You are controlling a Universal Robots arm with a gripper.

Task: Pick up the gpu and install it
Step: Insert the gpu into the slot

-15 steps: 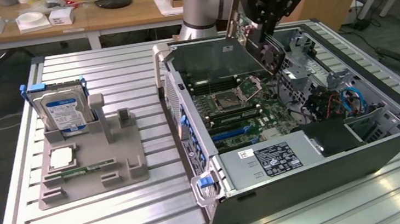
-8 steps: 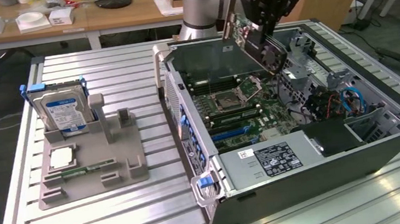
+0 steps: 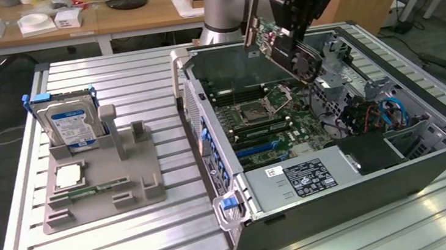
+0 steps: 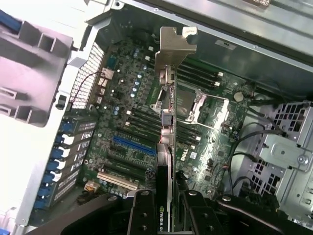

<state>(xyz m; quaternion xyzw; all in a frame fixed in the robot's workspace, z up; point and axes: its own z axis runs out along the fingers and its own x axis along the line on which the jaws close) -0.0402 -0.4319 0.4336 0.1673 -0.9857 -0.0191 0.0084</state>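
Note:
My gripper (image 3: 294, 32) is shut on the gpu (image 3: 279, 44), a dark card with a silver bracket. It hangs tilted in the air over the open computer case (image 3: 335, 182), above the motherboard (image 3: 276, 123). In the wrist view the gpu (image 4: 167, 122) shows edge-on, its metal bracket (image 4: 174, 45) pointing away from the gripper (image 4: 167, 198). The black fingers (image 4: 143, 213) clamp the card from both sides. Below the card lie the blue expansion slot (image 4: 134, 145) and the processor socket (image 4: 190, 105). The card touches nothing in the case.
On the slatted metal table (image 3: 152, 242), at the exterior view's left, a grey fixture (image 3: 102, 186) holds a hard drive with a blue label (image 3: 71, 124), a processor chip (image 3: 68, 175) and a memory stick (image 3: 98, 188). Drive cage and cables (image 3: 369, 114) crowd the case's right side.

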